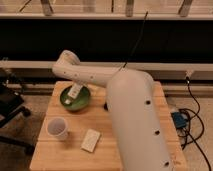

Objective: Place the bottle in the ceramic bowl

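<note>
Camera view, left to right: black office chair (9,107) on the floor at the far left, just off the edge of the light wooden table (60,156). White paper-like cup (57,128) stands upright on the table's left front part. Behind it, toward the back left corner, sits the round glossy green ceramic bowl (86,102), with a darker rim and a lighter inside. The gripper (74,90) hangs from the white arm's far end, directly over the bowl's inside; whether it is wide or closed cannot be told. The small whitish bottle (75,94) shows as a pale upright shape at the gripper, within the bowl's outline. Whether it touches the bowl's floor cannot be told, and no writing on it can be made out. Flat pale rectangular block (90,140) lies on the table right of the cup, well apart from the bowl. Thick white robot arm (132,120) covers the table's middle and right. Black cables (196,107) and a blue object (179,120) lie on the floor at right.
</note>
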{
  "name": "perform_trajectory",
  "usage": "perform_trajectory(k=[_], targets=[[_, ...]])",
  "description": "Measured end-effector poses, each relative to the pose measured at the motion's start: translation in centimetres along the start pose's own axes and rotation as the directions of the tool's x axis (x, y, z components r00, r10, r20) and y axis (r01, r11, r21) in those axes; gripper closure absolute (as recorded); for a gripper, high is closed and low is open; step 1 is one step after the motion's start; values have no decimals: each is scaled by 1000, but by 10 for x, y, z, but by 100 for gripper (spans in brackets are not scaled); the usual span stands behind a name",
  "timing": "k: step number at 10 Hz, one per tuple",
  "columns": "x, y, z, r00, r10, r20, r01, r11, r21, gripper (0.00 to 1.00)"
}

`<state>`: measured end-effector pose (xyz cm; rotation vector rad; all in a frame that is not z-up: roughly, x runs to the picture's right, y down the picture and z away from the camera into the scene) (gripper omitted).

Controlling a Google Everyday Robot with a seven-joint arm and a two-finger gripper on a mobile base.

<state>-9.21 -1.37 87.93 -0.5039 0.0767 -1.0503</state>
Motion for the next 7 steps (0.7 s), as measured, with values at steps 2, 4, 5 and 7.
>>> perform_trajectory(k=[2, 4, 5, 7], targets=[[3, 3, 1, 1000, 7, 1, -7, 1000, -3, 20], [1, 2, 2, 1000, 2, 5, -1, 1000, -3, 20], [2, 3, 2, 1000, 3, 6, -3, 1000, -2, 20], [4, 6, 4, 1000, 7, 8, -7, 1000, -5, 20]])
